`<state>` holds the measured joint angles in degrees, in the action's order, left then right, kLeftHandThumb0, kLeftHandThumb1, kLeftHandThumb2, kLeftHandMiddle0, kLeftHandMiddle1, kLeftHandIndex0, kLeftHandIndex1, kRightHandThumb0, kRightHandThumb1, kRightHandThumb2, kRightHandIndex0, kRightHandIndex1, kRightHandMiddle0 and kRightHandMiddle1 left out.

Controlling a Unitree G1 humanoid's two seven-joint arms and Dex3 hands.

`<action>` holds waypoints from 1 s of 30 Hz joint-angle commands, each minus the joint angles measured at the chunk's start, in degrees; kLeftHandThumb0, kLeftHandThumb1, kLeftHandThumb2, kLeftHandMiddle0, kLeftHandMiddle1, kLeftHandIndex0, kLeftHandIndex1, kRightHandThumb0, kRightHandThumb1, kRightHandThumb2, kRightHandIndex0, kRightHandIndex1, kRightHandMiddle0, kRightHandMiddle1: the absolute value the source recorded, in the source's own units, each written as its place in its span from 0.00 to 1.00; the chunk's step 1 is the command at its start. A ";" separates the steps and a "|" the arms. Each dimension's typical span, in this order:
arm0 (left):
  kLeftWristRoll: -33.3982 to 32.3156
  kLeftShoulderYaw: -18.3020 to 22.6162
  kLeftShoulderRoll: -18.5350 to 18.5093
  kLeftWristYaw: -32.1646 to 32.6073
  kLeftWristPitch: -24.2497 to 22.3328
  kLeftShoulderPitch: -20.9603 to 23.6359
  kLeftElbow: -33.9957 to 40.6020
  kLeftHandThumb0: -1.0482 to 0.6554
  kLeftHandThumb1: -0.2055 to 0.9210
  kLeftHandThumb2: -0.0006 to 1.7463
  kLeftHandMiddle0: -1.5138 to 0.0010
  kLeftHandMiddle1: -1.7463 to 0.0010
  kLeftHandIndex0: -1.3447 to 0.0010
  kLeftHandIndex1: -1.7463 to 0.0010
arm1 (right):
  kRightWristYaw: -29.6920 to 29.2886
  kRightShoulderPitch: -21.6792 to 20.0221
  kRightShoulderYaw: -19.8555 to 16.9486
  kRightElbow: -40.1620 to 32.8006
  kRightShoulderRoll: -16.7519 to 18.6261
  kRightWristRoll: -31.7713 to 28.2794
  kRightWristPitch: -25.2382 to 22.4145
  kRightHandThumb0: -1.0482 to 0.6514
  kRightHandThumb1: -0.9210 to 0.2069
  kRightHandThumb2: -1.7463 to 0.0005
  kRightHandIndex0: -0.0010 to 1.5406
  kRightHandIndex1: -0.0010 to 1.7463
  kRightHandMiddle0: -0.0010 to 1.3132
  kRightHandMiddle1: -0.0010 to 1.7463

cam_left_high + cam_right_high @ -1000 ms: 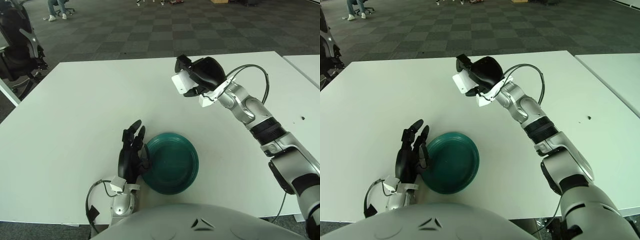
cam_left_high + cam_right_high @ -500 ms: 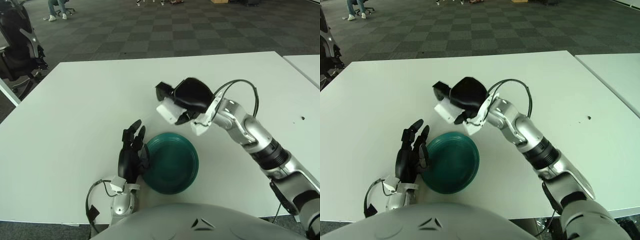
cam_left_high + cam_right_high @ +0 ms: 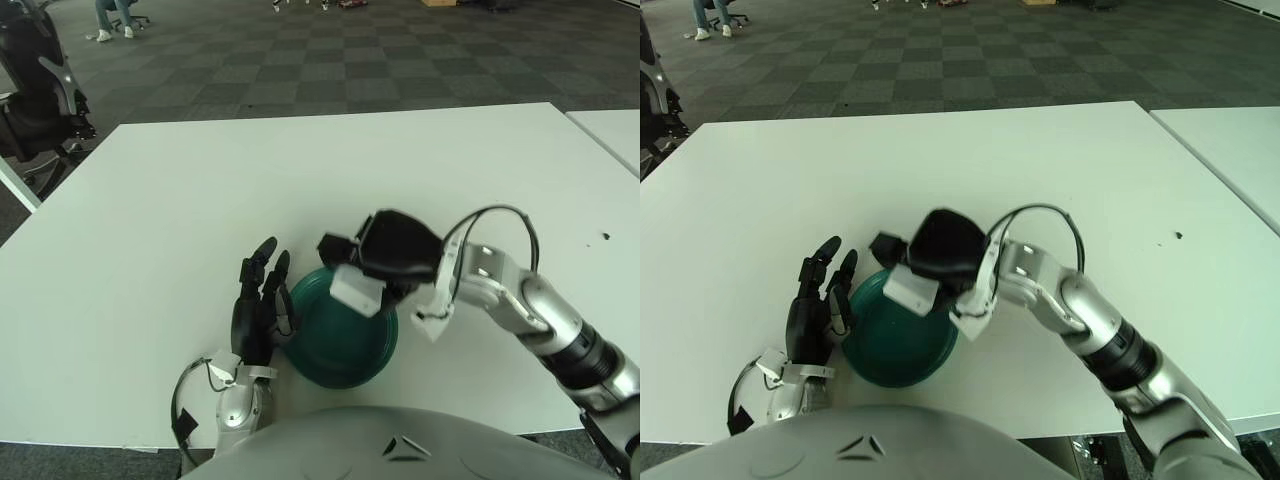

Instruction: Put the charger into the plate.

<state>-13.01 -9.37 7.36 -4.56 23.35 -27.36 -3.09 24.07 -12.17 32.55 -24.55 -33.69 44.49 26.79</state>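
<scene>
Right hand (image 3: 385, 262), fingers closed around the white charger (image 3: 357, 290), holds it just above the green plate (image 3: 340, 345), over the far rim. Lowering it toward the dish centre before the fingers let go would keep the charger off the rim. Left hand (image 3: 258, 312), fingers extended and holding nothing, shows against the plate's left edge. White table (image 3: 200, 190) beyond offers ample room for withdrawal.

Right hand (image 3: 385, 262) with charger (image 3: 357, 290) over plate (image 3: 345, 350), left hand (image 3: 258, 310) left of plate
</scene>
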 commanded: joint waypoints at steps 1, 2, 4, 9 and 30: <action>-1.26 -0.94 3.40 -0.25 -2.63 1.85 -2.88 0.06 1.00 0.49 0.68 0.96 1.00 0.60 | -2.60 -0.92 1.36 1.29 2.78 4.67 2.25 0.36 0.40 0.36 0.66 1.00 0.38 1.00; -1.15 -1.02 3.36 -0.18 -2.74 1.79 -2.69 0.06 1.00 0.49 0.68 0.96 1.00 0.60 | -3.11 -0.89 1.63 1.76 3.21 5.71 2.76 0.36 0.40 0.36 0.66 1.00 0.38 1.00; 0.08 -1.65 3.13 0.40 -2.96 1.46 -1.44 0.07 1.00 0.48 0.68 0.95 1.00 0.60 | -7.86 -0.23 3.68 4.96 4.89 10.72 4.45 0.36 0.39 0.36 0.66 1.00 0.37 1.00; 4.29 -2.49 3.01 3.13 -2.97 1.00 0.30 0.08 1.00 0.50 0.67 0.95 1.00 0.60 | -17.82 2.05 5.19 9.93 6.76 15.59 7.46 0.37 0.36 0.39 0.65 1.00 0.35 1.00; 12.17 -5.20 2.01 10.62 -8.34 2.11 2.21 0.11 1.00 0.58 0.65 0.96 0.97 0.51 | -1.35 5.58 1.19 1.48 7.80 9.86 -1.90 0.35 0.44 0.33 0.70 1.00 0.40 1.00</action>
<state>1.03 -14.83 7.00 6.94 16.53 -27.26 0.76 21.65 -5.60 33.53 -23.13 -26.53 52.95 25.51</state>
